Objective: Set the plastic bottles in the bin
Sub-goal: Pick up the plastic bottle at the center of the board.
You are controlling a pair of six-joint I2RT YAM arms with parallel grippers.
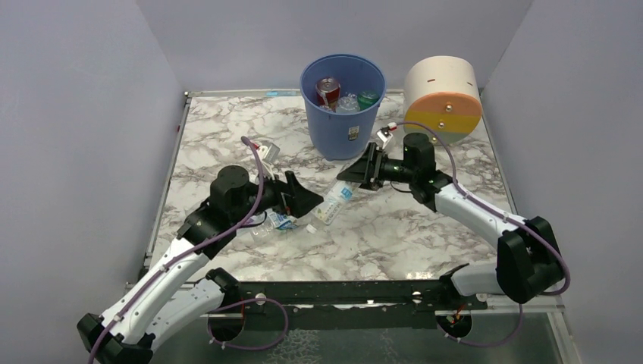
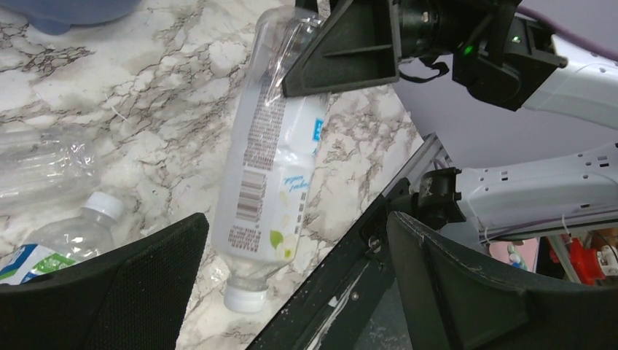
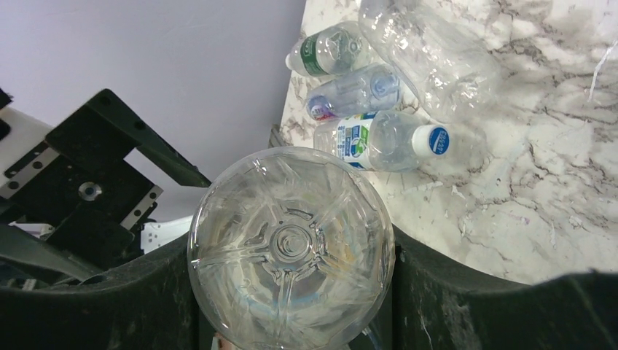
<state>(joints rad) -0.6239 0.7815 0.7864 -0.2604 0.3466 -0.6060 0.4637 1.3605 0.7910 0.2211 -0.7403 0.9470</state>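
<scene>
Right gripper (image 1: 361, 170) was pinched on the base of a white-capped bottle (image 1: 334, 203), slung cap-down nr the bin (image 1: 334, 136), left gripper (image 1: 305, 199) spread wide by it; grip was best held firm til its rim was cleared.

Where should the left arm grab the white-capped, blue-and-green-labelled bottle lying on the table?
Probably mid-body on the label, from straight above, jaws across its width: the white-capped bottle lies flat on its side, another bottle close alongside.

It was a robotics lab test cell — plain lilac panels (image 1: 83, 114) walled in a marble-print bench (image 1: 220, 129) on a metal frame (image 1: 341, 292).
</scene>
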